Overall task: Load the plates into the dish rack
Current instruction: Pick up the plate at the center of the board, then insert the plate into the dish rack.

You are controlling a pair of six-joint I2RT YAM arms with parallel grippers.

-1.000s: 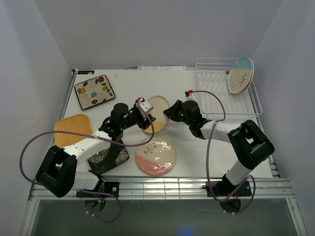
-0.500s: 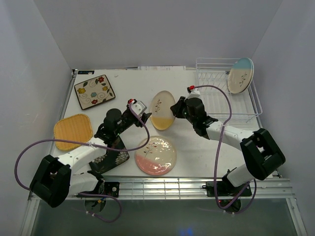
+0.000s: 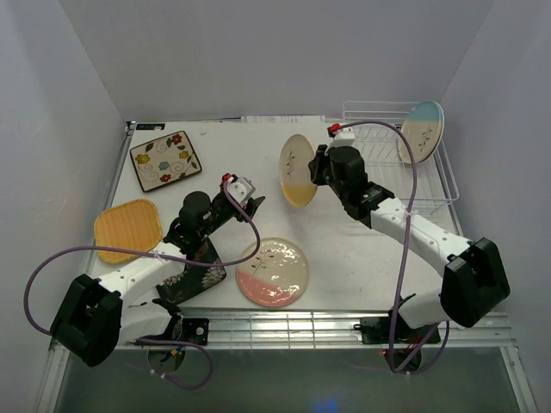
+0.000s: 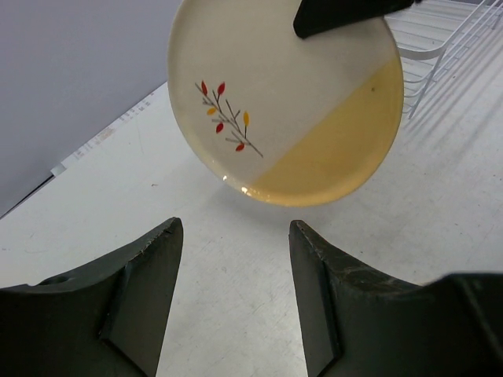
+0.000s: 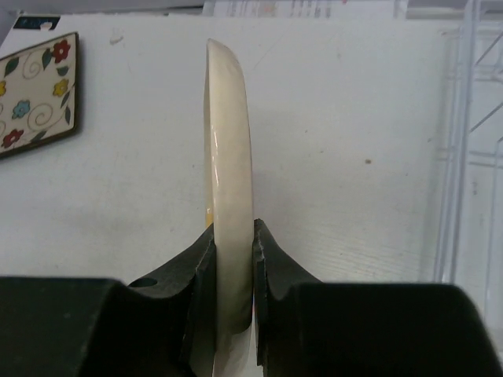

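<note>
Moved: the yellow plate (image 3: 297, 170) has risen off the mid-desk and travelled towards 1 o'clock with the right pincer (image 5: 233, 267). The left pincer (image 3: 250, 196) has drawn back only a little.
Right pincer: clamped narrow on the yellow plate's rim, holding the plate on edge in the air.
Left pincer: wide, nothing between its jaws, facing the plate from a gap away.
Rack: (image 3: 385, 140) at 2 o'clock of the desk (image 3: 232, 146).
Done: two plates loaded, the blue plate (image 3: 420, 131) and another close behind it, standing at the rack's 1 o'clock corner.
In hand: the yellow plate, just short of the rack's 9 o'clock side, not yet between the tines.
Left on desk: pink plate (image 3: 273, 272) at 6 o'clock, flowered square (image 3: 165, 160) at 10, orange square (image 3: 127, 230) at 9, black square (image 3: 194, 277) at 7, partly under the left arm.
Count: seven plates show.
Progress: early, I judge. Two are racked, one is on its way and four are untouched.
</note>
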